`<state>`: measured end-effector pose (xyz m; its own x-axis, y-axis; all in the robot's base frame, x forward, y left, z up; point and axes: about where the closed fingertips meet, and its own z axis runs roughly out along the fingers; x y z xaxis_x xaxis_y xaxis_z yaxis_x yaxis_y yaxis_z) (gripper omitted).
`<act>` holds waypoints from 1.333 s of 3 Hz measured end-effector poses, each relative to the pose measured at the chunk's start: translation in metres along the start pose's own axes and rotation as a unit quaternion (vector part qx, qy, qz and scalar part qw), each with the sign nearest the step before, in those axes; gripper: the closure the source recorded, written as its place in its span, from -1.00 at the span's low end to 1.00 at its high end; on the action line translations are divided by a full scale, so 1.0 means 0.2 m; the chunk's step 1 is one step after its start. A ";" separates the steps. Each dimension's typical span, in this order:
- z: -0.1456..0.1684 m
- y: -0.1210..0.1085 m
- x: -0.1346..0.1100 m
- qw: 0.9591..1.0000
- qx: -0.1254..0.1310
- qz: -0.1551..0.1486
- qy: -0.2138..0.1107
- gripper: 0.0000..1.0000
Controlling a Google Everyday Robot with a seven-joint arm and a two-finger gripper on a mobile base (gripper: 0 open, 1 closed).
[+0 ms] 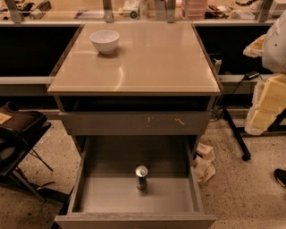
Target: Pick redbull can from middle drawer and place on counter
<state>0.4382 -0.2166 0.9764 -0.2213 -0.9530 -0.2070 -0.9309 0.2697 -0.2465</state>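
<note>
The redbull can (pixel 141 176) stands upright in the middle drawer (pixel 103 197), near the centre of its grey floor, with its silver lid facing up. The drawer is pulled wide open below the grey drawer front with white scratch marks (pixel 134 123). The counter (pixel 147 62) is the glossy beige slab above. My open right gripper is in view at the right edge. A white rounded shape (pixel 276 42) at the upper right edge could be part of my arm, well away from the can.
A white bowl (pixel 105 41) sits on the counter's far left. A cluttered workbench (pixel 134 11) with metal posts runs behind. A black chair (pixel 18 138) stands at left. My yellow gripper fingers (pixel 268 105) and a black stand leg (pixel 237 138) are at right, with crumpled paper (pixel 203 165) on the floor.
</note>
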 end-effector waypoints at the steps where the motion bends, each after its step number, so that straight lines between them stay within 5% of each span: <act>1: 0.00 0.00 0.00 1.000 0.000 0.000 0.000 -1.00; 2: 0.11 0.03 0.02 1.000 -0.025 -0.002 -0.017 -1.00; 3: 0.48 0.13 0.09 0.994 -0.088 0.010 -0.066 -1.00; 4: 1.08 0.31 0.20 0.980 -0.158 0.067 -0.101 -1.00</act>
<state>0.4340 -0.2085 0.7487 -0.3149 -0.8568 -0.4083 -0.9482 0.3031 0.0952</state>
